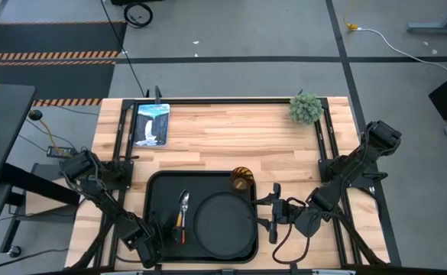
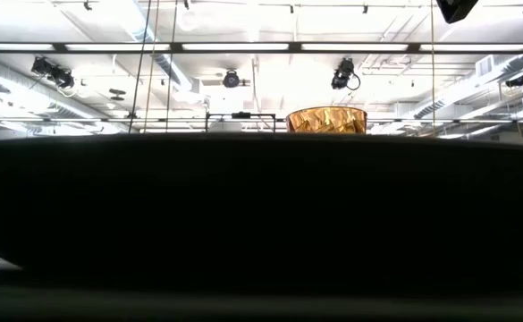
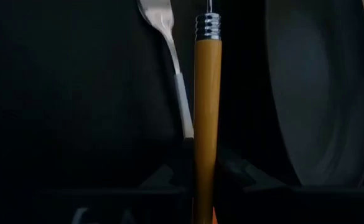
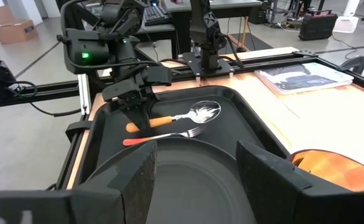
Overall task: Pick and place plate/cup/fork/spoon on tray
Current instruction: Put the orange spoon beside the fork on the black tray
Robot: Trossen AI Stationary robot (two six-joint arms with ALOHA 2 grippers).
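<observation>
On tray point(image 1: 156, 191), our left claw point(image 4: 138, 111) pinches spoon point(image 4: 188, 116) handle; fork point(image 4: 163, 137) lies right beside, same way. Right claw point(image 1: 275, 211), wide apart, waits near plate point(image 1: 223, 221).

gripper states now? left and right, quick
Left gripper: closed on the spoon by its orange handle, over the tray.
Right gripper: open, holding nothing, at the plate's right edge.
</observation>
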